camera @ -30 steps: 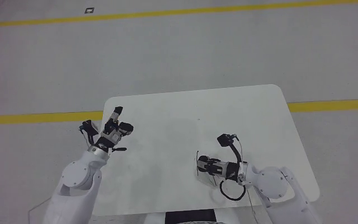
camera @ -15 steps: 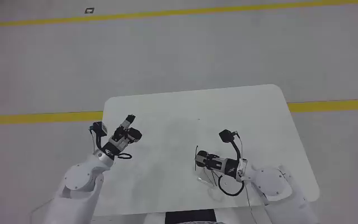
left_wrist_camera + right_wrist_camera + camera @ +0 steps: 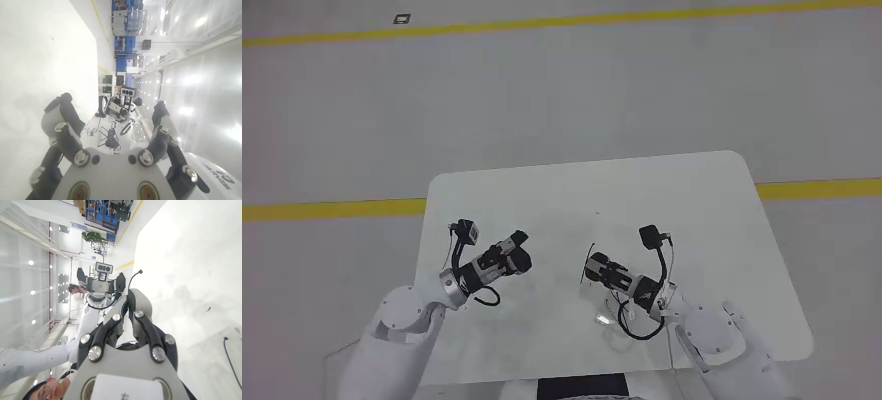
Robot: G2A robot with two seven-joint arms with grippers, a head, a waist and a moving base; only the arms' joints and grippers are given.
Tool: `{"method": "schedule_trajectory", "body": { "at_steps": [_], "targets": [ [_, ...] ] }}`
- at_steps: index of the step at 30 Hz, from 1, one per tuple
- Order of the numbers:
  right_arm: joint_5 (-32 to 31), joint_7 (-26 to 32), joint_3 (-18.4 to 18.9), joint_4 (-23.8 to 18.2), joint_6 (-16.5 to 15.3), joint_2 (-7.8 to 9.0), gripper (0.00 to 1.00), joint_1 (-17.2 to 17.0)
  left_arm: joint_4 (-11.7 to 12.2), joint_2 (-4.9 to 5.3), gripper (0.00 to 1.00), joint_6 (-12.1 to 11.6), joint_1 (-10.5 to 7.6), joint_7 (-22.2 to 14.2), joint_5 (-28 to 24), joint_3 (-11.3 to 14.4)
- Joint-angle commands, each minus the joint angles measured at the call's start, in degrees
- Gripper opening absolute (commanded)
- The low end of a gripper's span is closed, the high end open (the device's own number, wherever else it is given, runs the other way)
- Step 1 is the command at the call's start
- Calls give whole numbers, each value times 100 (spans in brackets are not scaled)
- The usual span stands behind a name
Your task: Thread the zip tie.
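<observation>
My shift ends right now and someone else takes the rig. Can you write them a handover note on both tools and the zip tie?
Left tool: open, empty, above the table, apart from the right tool.
Right tool: shut on the zip tie. The strip sticks out past the fingertips and ends in a small block, apparently the head.
Done: the tie is gripped and off the table.
Left: no loop shows, so the threading is not yet done. The left tool probably needs to take the free end.
</observation>
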Motion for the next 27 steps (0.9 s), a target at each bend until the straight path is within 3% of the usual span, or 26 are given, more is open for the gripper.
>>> {"method": "schedule_trajectory", "body": {
  "at_steps": [1, 5, 10, 12, 16, 19, 27],
  "targets": [
    [-1, 0, 0, 0, 0, 0, 0, 0, 0, 0, 100, 0, 0, 0, 0, 0],
    [14, -214, -47, 25, 15, -11, 0, 11, -63, 0, 100, -71, -26, -44, 100, 99],
    [58, -982, -207, 64, 151, -56, 0, 28, -12, 37, 100, -173, -175, -821, 144, 389],
    [113, -1214, -266, 68, 181, -74, 0, 35, 23, 48, 100, -155, -235, -970, 193, 478],
    [185, -1766, -355, 61, 206, -110, 0, 18, 93, 51, 100, -116, -342, -961, 130, 635],
    [186, -2202, -379, 37, 138, -129, 0, -58, 81, 55, 100, -255, -404, -716, 323, 688],
    [183, -2234, -333, 5, 72, -120, 0, -100, 53, 54, 100, -345, -411, -596, 226, 692]
  ]
}}
